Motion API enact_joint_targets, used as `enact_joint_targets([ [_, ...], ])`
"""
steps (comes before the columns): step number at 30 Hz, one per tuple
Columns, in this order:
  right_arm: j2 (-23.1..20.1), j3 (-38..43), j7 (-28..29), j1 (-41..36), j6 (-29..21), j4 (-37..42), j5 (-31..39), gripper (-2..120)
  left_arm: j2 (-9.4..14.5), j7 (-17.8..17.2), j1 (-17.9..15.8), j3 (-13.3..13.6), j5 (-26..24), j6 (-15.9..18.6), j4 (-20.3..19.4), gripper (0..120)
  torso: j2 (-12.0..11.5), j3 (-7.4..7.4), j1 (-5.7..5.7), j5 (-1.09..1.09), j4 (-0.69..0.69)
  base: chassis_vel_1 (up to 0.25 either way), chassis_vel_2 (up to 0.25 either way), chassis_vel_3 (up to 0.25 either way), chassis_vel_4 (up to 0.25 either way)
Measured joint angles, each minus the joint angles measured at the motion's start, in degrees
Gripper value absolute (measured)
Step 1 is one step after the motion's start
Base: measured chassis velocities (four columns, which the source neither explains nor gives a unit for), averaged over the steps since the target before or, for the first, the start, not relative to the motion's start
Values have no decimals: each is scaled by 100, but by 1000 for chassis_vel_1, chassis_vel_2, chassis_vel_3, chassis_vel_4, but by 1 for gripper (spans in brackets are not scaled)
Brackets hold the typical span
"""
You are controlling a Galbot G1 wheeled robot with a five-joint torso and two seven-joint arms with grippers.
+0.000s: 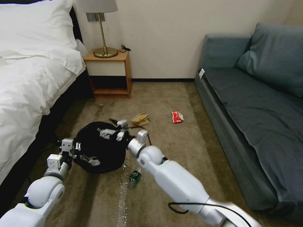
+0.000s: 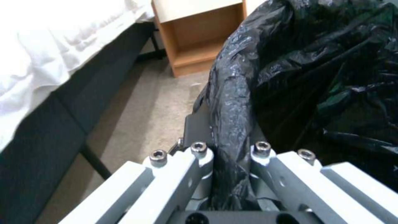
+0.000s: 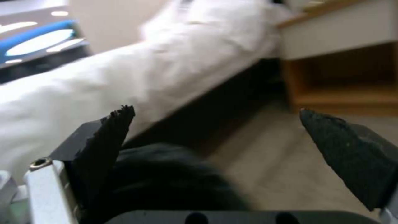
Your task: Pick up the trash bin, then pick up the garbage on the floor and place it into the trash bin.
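Observation:
The trash bin (image 1: pixel 101 151), lined with a black bag, is beside the bed, and a pale scrap (image 1: pixel 91 161) lies inside it. My left gripper (image 1: pixel 76 147) is shut on its rim; the left wrist view shows the bagged rim (image 2: pixel 230 102) pinched in that gripper (image 2: pixel 230 146). My right gripper (image 1: pixel 114 128) hovers over the bin's far rim, open and holding nothing; in its own view the gripper (image 3: pixel 224 124) has its fingers spread wide. On the floor (image 1: pixel 176 148) lie a clear bottle (image 1: pixel 135 177), a crumpled brown paper bag (image 1: pixel 140 119) and a red-white packet (image 1: pixel 177 116).
A white bed (image 1: pixel 28 82) runs along the left. A wooden nightstand (image 1: pixel 109 74) with a brass lamp (image 1: pixel 102 34) stands against the far wall. A grey-blue sofa (image 1: pixel 258 116) lines the right side. Open carpet lies between the bin and the sofa.

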Motion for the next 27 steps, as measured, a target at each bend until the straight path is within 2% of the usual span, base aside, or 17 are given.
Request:
enact_joint_targets([
  [1, 6, 90, 382, 136, -113, -169, 164, 100, 5, 5, 44, -74, 28, -27, 23, 4, 0, 0, 0, -1, 0, 0, 0, 0, 0],
  [2, 6, 90, 382, 136, -113, -169, 164, 100, 5, 5, 44, -74, 28, -27, 23, 4, 0, 0, 0, -1, 0, 0, 0, 0, 0],
  [4, 52, 197, 1085, 330, -493, -436, 330, 100, -23, 30, 109, -168, 57, -84, 41, 4, 0, 0, 0, 0, 1, 0, 0, 0, 0],
  [6, 59, 204, 1126, 339, -518, -456, 339, 100, -26, 33, 113, -176, 60, -89, 41, 4, 0, 0, 0, 0, 1, 0, 0, 0, 0],
  [8, 195, 304, 1677, 420, -786, -856, 397, 100, -57, 43, 137, -257, 63, -112, 32, 4, 0, 0, 0, -1, 1, 0, 0, 0, 0],
  [14, 285, 389, 1773, 329, -847, -1261, 92, 100, 11, 61, 138, -333, 11, -130, 11, 4, 0, 0, 0, -1, 1, 0, 0, 0, 0],
  [16, 378, 479, 1715, 155, -807, -1602, -480, 100, 113, 117, 179, -420, -44, -166, -5, 4, 0, 0, 0, -1, 0, 0, 0, 0, 0],
  [21, 492, 646, 1693, -99, -763, -1925, -1086, 100, 215, 176, 246, -518, -109, -207, -9, 4, 0, 0, 0, -1, 2, 0, 0, 0, 0],
  [27, 534, 721, 1848, -488, -1067, -2049, -1491, 100, 244, 236, 279, -617, -133, -248, 62, 4, 0, 0, 0, -1, 0, 0, 0, 0, 0],
])
